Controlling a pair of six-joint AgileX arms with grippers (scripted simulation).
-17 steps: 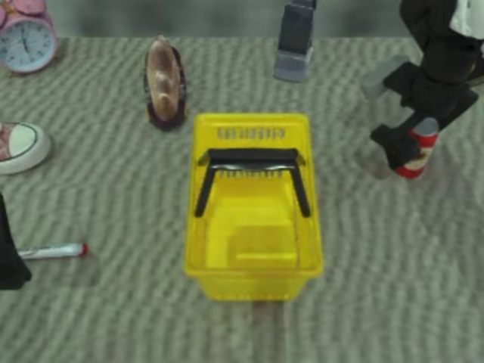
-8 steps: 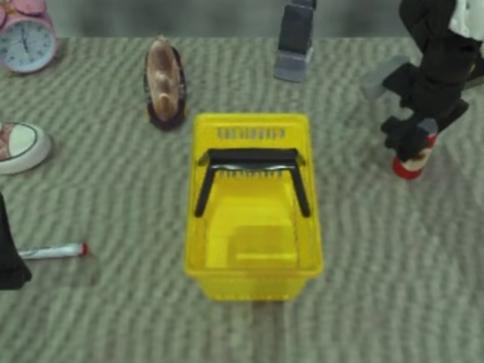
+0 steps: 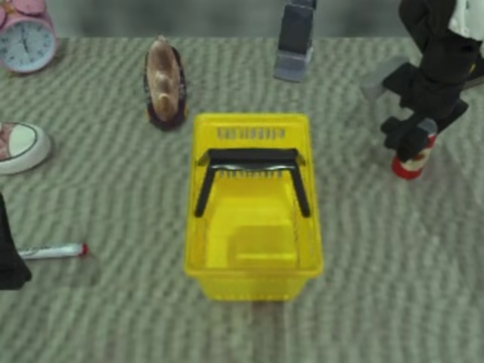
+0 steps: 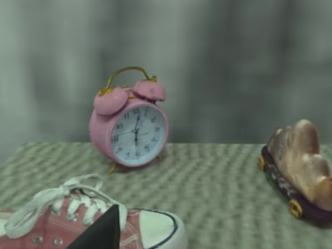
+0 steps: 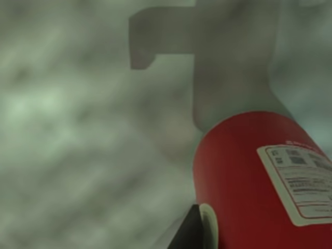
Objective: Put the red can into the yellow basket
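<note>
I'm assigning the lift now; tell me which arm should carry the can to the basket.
Right. Its hand is already down on the red can, right of the yellow basket. The left arm sits parked at the table's far left edge.

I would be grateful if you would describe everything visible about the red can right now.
The red can is a small red cylinder with a pale top end, standing upright on the textured table at the top view's right, well apart from the yellow basket. The right end effector sits over its upper part, the black fingers at either side, hiding most of the top. The right wrist view shows its smooth red wall close up, with a pale printed label.
</note>
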